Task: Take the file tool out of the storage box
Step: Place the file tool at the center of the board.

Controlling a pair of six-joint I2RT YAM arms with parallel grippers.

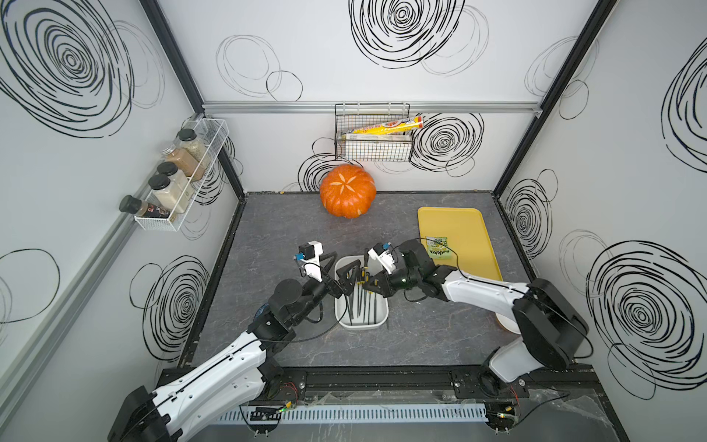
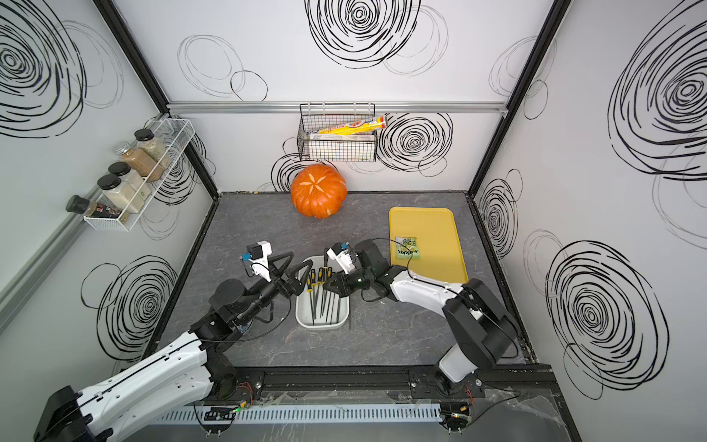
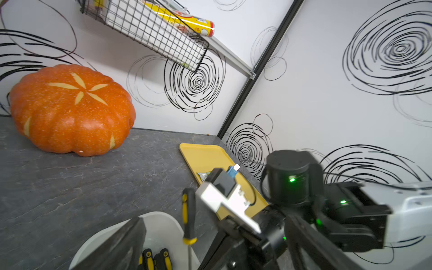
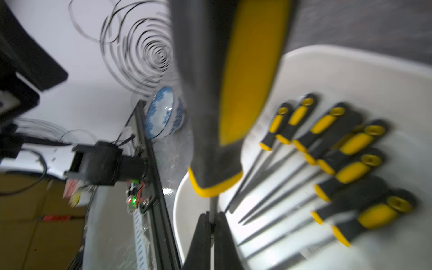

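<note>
Storage box [image 1: 359,326], the white tub, sits on your grey tabletop [image 1: 267,237] toward the front, between the two arms. Behind it to the right lies the flat yellow tray [image 1: 455,225]. An orange pumpkin [image 1: 347,191] with a carved star stands against the back wall. Above the pumpkin hangs the black wire basket [image 1: 373,151], with a yellow roll [image 1: 390,126] resting across its top.

Your left gripper [image 1: 348,258] hangs over the box's left rim near the far end, its fingers spread wide with nothing between them. Your right gripper [image 4: 212,216] reaches in from the opposite side. Its fingers are pressed together on the thin metal shaft of the file tool [image 4: 245,81], just below the yellow collar of the handle.

In both top views that file's black-and-yellow handle stands up near the middle of the box's far rim, above the others. Its lower end is hidden, so you cannot tell whether the tip clears the box.

Several more files [image 4: 350,145] lie side by side on the box floor, handles toward the far end. A small green packet [image 1: 440,248] lies on the tray near its left edge.
</note>
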